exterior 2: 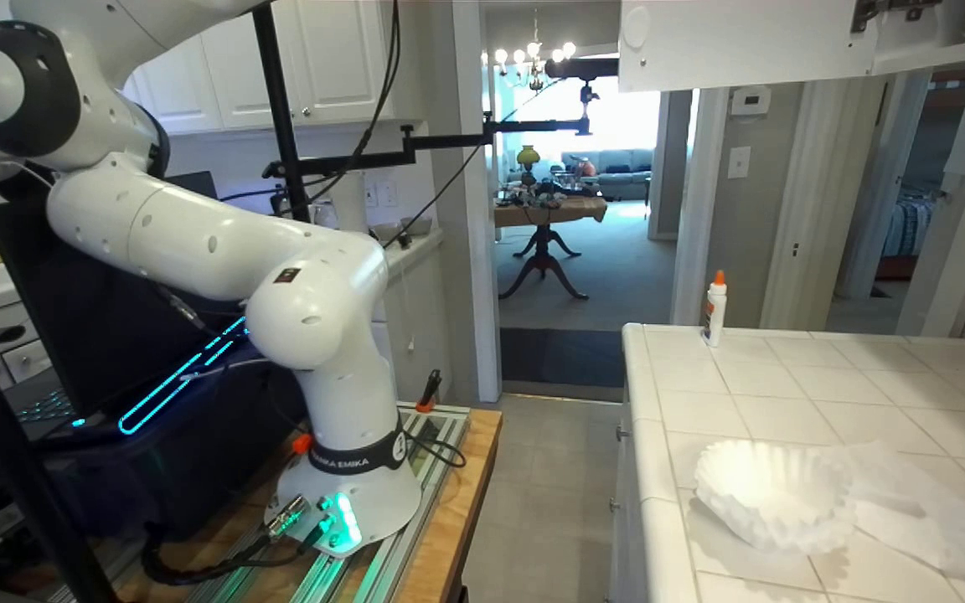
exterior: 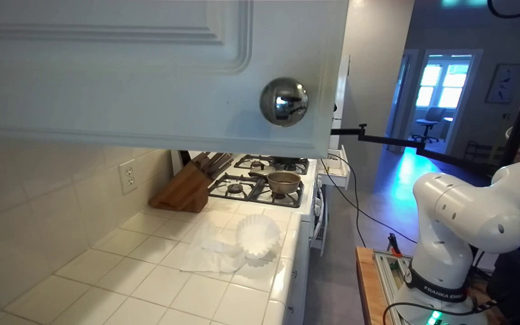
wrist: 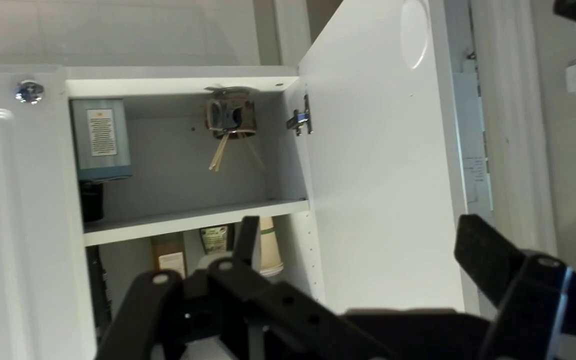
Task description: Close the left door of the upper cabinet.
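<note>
The left door (exterior: pixel 151 90) stands open, its panelled face and round chrome knob (exterior: pixel 284 101) large in an exterior view. Its plain inner face shows in an exterior view (exterior 2: pixel 742 42) and in the wrist view (wrist: pixel 378 150), whose picture is upside down. The upper cabinet (wrist: pixel 183 86) is open on that side, showing its shelf and contents. The twin door (wrist: pixel 23 225) is shut, with its own knob (wrist: pixel 29 92). My gripper (wrist: pixel 355 235) is open and empty, facing the cabinet; the door's inner face lies beyond its fingers, apparently apart. The gripper is outside both exterior views.
A black stand arm (exterior: pixel 391 140) with a camera (exterior 2: pixel 583 69) reaches close to the door's free edge. A blue box (wrist: pixel 102 140) and a mug (wrist: pixel 231 114) are inside the cabinet. Below are the tiled counter (exterior: pixel 151 275), paper filters (exterior: pixel 257 237), knife block (exterior: pixel 183 187) and glue bottle (exterior 2: pixel 714 310).
</note>
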Controlling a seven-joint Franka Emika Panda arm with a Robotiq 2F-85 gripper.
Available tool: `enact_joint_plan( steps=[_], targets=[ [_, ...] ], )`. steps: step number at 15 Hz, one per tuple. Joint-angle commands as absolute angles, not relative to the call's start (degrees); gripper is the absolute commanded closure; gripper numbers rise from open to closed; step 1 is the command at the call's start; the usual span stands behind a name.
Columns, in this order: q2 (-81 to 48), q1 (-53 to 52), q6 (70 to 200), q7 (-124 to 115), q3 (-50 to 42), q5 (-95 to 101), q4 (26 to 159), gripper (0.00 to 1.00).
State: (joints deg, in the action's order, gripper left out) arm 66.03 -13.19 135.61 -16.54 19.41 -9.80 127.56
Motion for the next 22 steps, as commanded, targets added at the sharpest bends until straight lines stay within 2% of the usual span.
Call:
enact_joint_plan(
  steps=[1, 7, 11, 15, 22],
  targets=[
    [60.0, -19.8, 140.6, -11.1, 18.8, -14.9, 127.8, 0.00],
    [49.9, -25.9, 149.4, -6.1, 20.1, -15.4, 125.9, 0.00],
    [45.3, -24.3, 154.6, -6.2, 23.3, -12.2, 125.1, 0.00],
    [43.1, -17.8, 161.9, -8.9, 29.2, -6.9, 124.6, 0.00],
    [47.3, 3.0, 170.0, -17.6, 40.8, 0.7, 123.3, 0.00]
  ],
)
